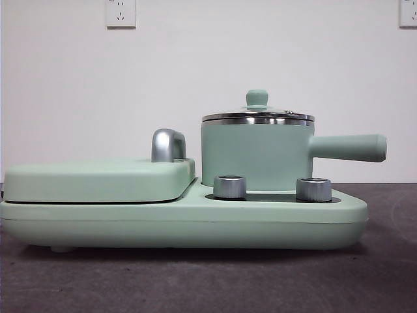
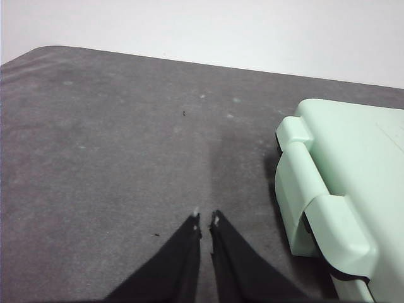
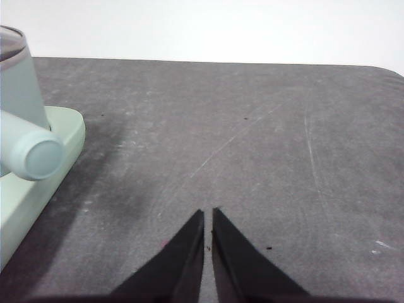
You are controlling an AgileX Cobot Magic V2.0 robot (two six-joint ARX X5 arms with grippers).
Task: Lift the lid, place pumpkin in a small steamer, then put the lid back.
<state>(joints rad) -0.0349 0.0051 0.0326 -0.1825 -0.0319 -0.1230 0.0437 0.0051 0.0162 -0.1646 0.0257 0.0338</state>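
I had both arms waiting away from the work, and neither one showed in the front view. My left gripper (image 2: pixel 205 221) hung over bare table (image 2: pixel 113 164) just beside the hinged end of the green cooker base (image 2: pixel 341 183), clear of it and touching nothing. Its two black jaws stood pressed almost together, only a thin slit between the tips, with nothing held. My right gripper (image 3: pixel 208 214) hovered over the table on the opposite side of that same base, off the end where the pot handle pointed, well apart from it. Its jaws were likewise drawn together and empty.
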